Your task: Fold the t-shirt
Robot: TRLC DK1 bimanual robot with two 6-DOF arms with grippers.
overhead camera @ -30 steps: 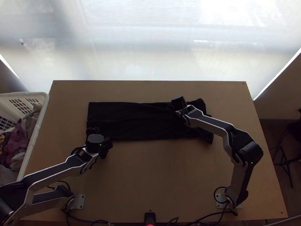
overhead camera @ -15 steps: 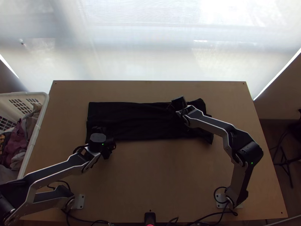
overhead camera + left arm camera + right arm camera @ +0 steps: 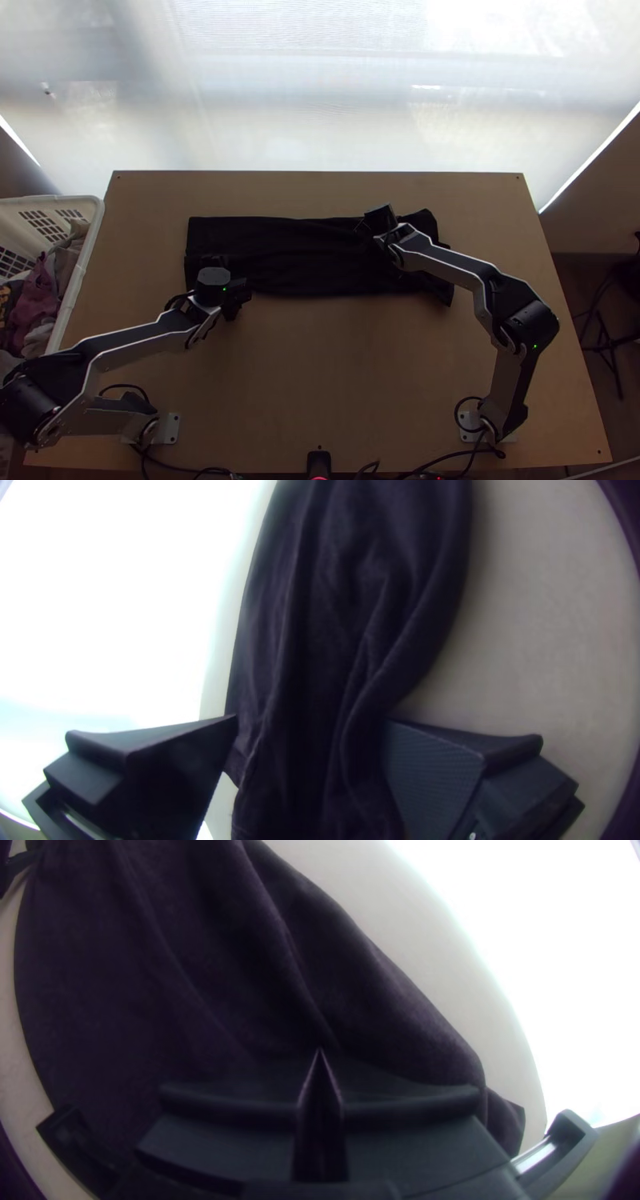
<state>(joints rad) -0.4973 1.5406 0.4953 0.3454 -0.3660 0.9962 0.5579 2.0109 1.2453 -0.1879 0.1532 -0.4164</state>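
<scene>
The black t-shirt [image 3: 296, 248] lies as a long, wrinkled strip across the table, its layers hard to tell apart. My left gripper [image 3: 213, 262] is over the strip's left end, near its lower edge. In the left wrist view, my left gripper [image 3: 311, 721] stands open, the dark cloth [image 3: 347, 580] running between and beyond its spread fingers. My right gripper [image 3: 381, 218] is at the shirt's right part, toward the far edge. Seen from its wrist, my right gripper [image 3: 320, 1052] is shut on the cloth [image 3: 167, 1007], with folds running out from the fingertips.
A white basket [image 3: 78, 280] with assorted clothes stands off the table's left edge. Bare tabletop [image 3: 320, 360] lies between the arms, in front of the shirt. A small black device [image 3: 319, 464] sits at the near edge. A bright window blind hangs behind the table.
My left gripper has moved slightly right over the shirt's left end. The right arm has kept still.
</scene>
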